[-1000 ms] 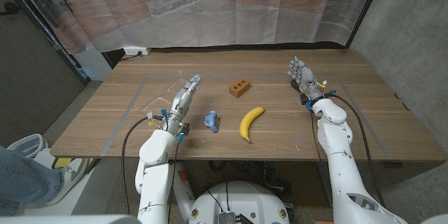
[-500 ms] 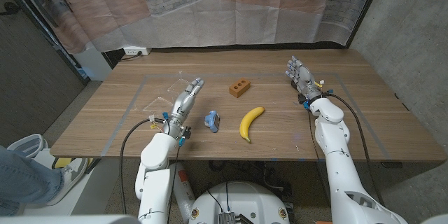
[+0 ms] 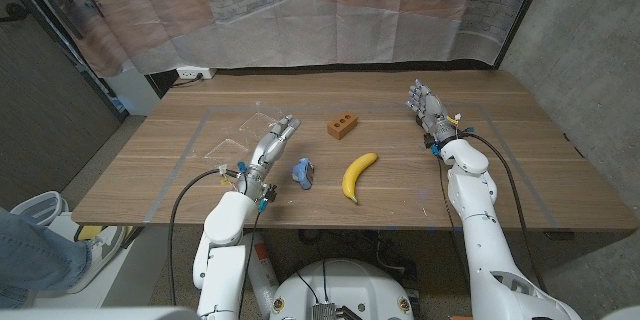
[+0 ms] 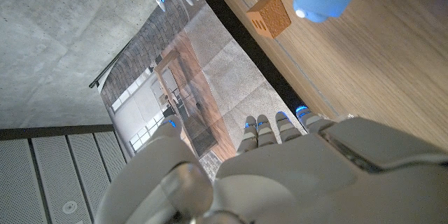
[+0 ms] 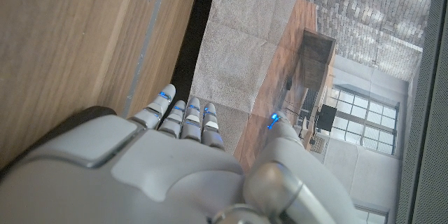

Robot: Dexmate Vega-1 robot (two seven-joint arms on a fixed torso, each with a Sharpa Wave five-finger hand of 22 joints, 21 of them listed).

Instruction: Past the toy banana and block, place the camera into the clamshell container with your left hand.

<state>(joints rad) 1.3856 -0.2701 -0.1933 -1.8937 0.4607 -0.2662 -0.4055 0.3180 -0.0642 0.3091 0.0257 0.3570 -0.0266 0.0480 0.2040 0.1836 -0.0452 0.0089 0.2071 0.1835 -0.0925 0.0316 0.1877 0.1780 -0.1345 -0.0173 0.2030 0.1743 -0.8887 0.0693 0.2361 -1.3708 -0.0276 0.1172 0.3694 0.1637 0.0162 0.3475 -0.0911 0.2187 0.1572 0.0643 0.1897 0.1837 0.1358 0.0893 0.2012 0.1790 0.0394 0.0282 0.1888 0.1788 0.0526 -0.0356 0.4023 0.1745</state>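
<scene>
Clamshell container (image 3: 240, 136): clear plastic, lying on the wooden table (image 3: 150, 175) at the left, just beside and partly under the left hand's fingertips. Left hand (image 3: 271, 143): extended over the table, fingers straight and close together, holding nothing; its fingers (image 4: 269, 131) point past the table's far edge. Camera (image 3: 303, 172): small, blue, resting on the table just to the right of the left hand's fingers, untouched. Block (image 3: 342, 125): brown, with holes, beyond the camera, ahead and right of the fingertips. Toy banana (image 3: 358, 174): yellow, just right of the camera. Right hand (image 3: 429, 110): well apart at the right, fingers straight and together, empty, fingertips (image 5: 183, 115) toward the far edge.
</scene>
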